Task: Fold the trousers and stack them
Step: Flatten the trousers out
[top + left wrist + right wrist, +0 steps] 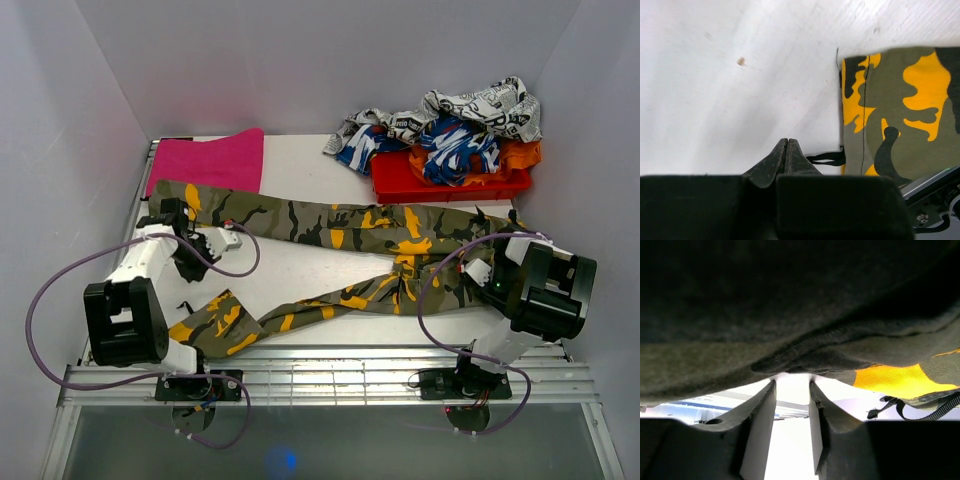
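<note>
The left gripper [786, 149] has its fingers pressed together over bare table [730, 100], with nothing between them that I can see. The trousers' [900, 110] hem lies just to their right. The right gripper [792, 390] is part open, with cloth draped over its tips, seemingly unclamped. Lift now and I'd expect the left hem to stay put and the right end to slip. The trousers run left-to-right across mid-table, waist right, legs splaying left.
</note>
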Controlling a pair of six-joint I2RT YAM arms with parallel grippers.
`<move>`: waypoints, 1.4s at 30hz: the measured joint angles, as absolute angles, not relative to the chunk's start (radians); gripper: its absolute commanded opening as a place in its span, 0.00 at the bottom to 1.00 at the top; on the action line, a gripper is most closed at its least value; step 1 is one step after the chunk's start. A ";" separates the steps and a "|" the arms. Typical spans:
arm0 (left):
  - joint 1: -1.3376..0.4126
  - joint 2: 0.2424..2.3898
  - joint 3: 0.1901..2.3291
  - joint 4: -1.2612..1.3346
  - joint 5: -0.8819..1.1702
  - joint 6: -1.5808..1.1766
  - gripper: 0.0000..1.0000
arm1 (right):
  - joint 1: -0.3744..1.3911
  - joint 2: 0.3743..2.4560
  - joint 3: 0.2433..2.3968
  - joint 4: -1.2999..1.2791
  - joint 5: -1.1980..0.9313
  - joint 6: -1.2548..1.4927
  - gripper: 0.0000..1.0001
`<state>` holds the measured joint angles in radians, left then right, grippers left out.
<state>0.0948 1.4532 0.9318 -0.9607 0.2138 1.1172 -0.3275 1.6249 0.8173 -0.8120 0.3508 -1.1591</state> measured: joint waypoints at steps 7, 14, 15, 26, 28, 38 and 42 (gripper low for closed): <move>0.090 1.456 1.028 -1.039 0.315 1.170 0.83 | -0.327 1.625 0.836 -0.824 0.324 -1.155 0.35; 0.022 1.434 0.981 -1.071 0.392 1.250 0.98 | -0.327 1.625 0.866 -0.846 0.308 -1.148 0.36; 0.004 1.436 0.974 -1.064 0.394 1.252 0.98 | -0.327 1.625 0.870 -0.849 0.307 -1.146 0.36; -0.154 1.510 0.840 -0.923 0.348 1.268 0.80 | -0.327 1.625 0.902 -0.887 0.305 -1.133 0.36; -0.155 1.489 0.814 -0.896 0.333 1.292 0.59 | -0.327 1.625 0.903 -0.888 0.308 -1.133 0.36; -0.025 1.477 0.821 -0.915 0.232 1.325 0.00 | -0.329 1.645 0.902 -0.885 0.335 -1.134 0.36; 0.152 1.608 1.084 -0.962 0.222 1.308 0.00 | -0.337 1.658 0.902 -0.884 0.339 -1.135 0.36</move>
<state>0.1520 1.6081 1.0843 -0.9615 0.2222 1.3075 -0.3370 1.6585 0.9016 -0.8837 0.3393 -1.1355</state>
